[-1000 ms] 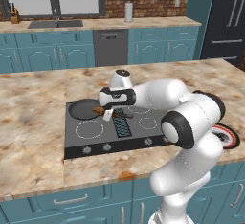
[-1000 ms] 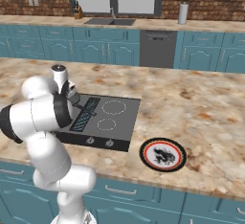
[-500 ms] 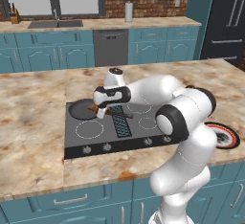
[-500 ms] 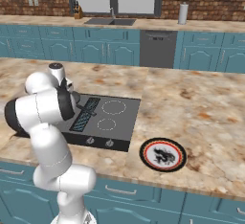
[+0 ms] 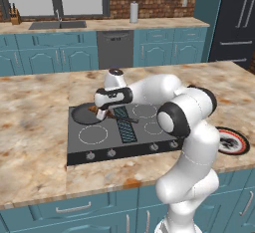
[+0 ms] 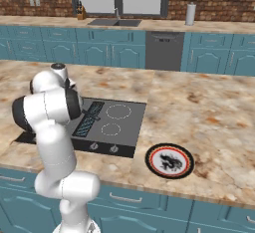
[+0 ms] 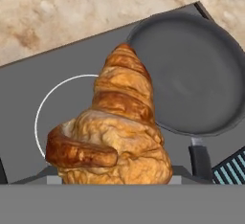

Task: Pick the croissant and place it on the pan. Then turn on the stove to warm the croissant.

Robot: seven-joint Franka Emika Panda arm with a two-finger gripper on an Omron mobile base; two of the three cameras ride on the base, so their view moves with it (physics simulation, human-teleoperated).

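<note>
**Croissant aloft beside the pan**

Gripper [image 5: 101,112] clamped on the croissant [image 7: 112,132], holding it up above the stove [image 5: 99,140]; pastry hanging over a white burner ring, just beside the pan [image 7: 191,74] and not in it; pan sitting bare at the stove's rear left corner, black handle pointing toward the ribbed grille [image 5: 125,127]; red-rimmed plate [image 6: 169,160] lying on the marble desk [image 6: 209,107], well apart to the stove's right.
</note>
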